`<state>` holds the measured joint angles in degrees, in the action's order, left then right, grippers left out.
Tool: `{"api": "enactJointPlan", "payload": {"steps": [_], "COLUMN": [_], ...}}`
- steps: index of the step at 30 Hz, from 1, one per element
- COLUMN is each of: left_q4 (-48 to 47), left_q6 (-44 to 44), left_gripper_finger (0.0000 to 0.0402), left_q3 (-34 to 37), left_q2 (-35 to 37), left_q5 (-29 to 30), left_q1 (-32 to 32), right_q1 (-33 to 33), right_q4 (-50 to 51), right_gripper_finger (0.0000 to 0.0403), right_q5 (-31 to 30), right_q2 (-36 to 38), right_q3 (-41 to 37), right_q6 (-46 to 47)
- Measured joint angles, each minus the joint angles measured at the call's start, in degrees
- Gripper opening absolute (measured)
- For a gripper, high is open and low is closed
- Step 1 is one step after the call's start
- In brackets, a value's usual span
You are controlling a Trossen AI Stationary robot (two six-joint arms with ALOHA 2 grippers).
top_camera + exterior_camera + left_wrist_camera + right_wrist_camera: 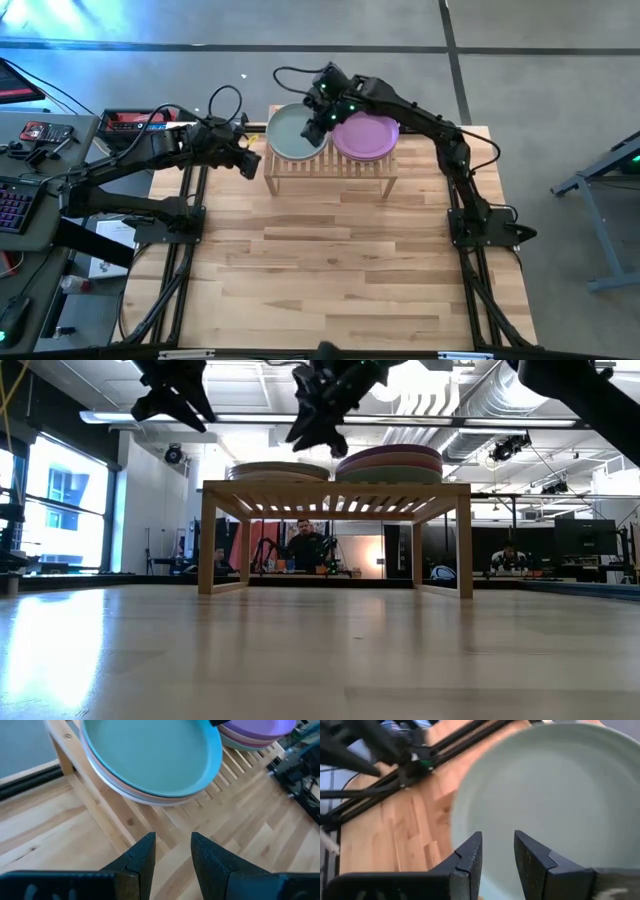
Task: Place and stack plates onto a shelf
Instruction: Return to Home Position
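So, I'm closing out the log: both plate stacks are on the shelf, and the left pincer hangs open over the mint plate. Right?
Not quite. It is the right pincer that hangs open over the mint plate; the left pincer is off the end of the shelf. The high view shows this. The rest holds.

Open tabletop point(340, 270) before the laden shelf point(330, 168)
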<state>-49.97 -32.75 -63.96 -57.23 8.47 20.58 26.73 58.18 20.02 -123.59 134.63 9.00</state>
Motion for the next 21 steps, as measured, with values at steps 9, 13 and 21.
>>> {"api": "enactJointPlan", "payload": {"steps": [9, 13, 21], "left_q4": [0.1, 0.0, 0.6], "left_q6": [1.5, 4.2, 7.9], "left_gripper_finger": [0.0113, 0.0113, 0.0113], "left_q3": [0.1, 0.1, 0.5], "left_q2": [1.0, 1.7, 4.9], "left_q5": [-2.7, -0.6, 0.9], "left_q1": [-3.4, -7.7, -17.0], "right_q1": [-5.1, -7.9, -13.2], "right_q4": [1.3, 2.0, 1.9], "right_gripper_finger": [0.0092, 0.0092, 0.0092], "right_q5": [-0.4, -1.8, -11.2], "right_q2": [6.2, 9.6, 16.0], "right_q3": [0.0, 0.1, 0.1], "right_q6": [-3.5, -3.5, -3.0]}}
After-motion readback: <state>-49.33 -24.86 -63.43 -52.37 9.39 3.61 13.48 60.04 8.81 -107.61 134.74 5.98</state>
